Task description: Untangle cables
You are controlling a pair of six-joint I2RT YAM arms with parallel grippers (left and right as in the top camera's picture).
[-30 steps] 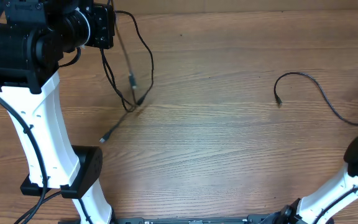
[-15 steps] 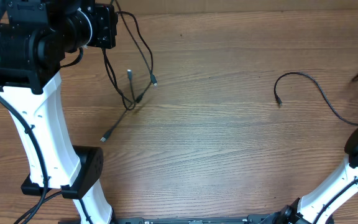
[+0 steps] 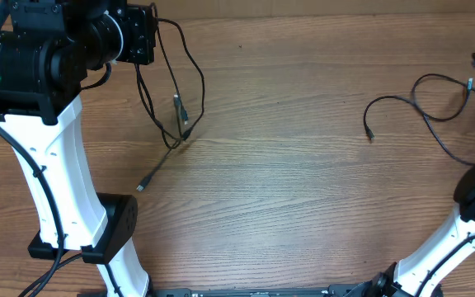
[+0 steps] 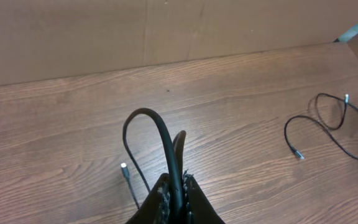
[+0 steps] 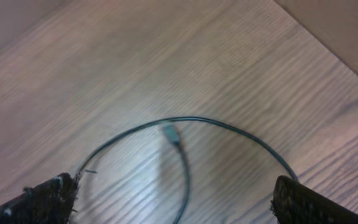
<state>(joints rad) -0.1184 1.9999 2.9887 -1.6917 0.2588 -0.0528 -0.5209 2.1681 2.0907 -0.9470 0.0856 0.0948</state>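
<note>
While loose — cable point(image 5: 194, 118) below end effector point(image 5: 173, 199)

I count three cables point(image 3: 174, 139), two of them tangled on the left, as best I can separate them, one loose cable point(image 3: 394, 97) on the right, five plug ends point(image 3: 369, 134) I can make out, two arms, left arm point(image 3: 52, 157), right arm point(image 3: 468, 223), one table point(image 3: 287, 206).

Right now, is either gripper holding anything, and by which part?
Left gripper pinches a black cable mid-length, at its loop. Right gripper is open and empty above a loose cable.
</note>
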